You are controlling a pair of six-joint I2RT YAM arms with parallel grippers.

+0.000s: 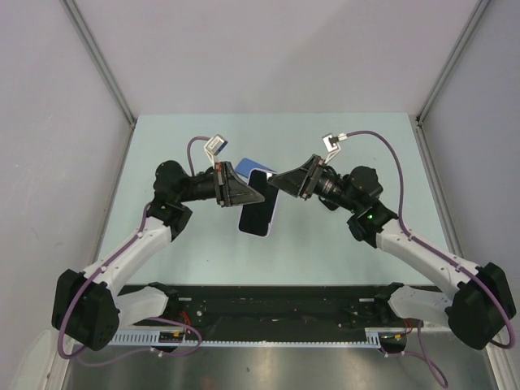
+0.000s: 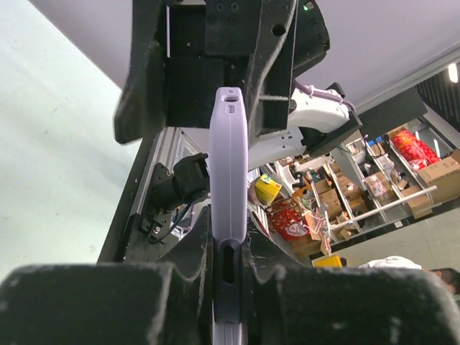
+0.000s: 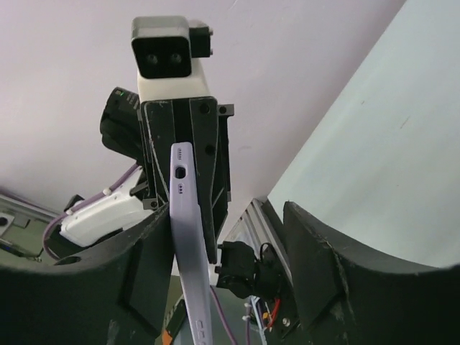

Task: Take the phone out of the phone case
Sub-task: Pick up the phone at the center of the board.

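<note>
Pale mint table (image 1: 341, 244), one blue flat item (image 1: 245, 165) lying near its middle

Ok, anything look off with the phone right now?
Nothing damaged or spilled. The lavender phone case is clamped edge-on in the left gripper; the right gripper stands open around it, close to one finger only. The phone is not out yet.

r end effector (image 3: 230, 251) fingers spread, phone case (image 3: 185, 215) edge-on btwn; l end effector (image 3: 183, 180) grips far end.

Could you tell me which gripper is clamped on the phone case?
The left gripper: its jaws pinch the phone case, whereas the right gripper stands open around it.
</note>
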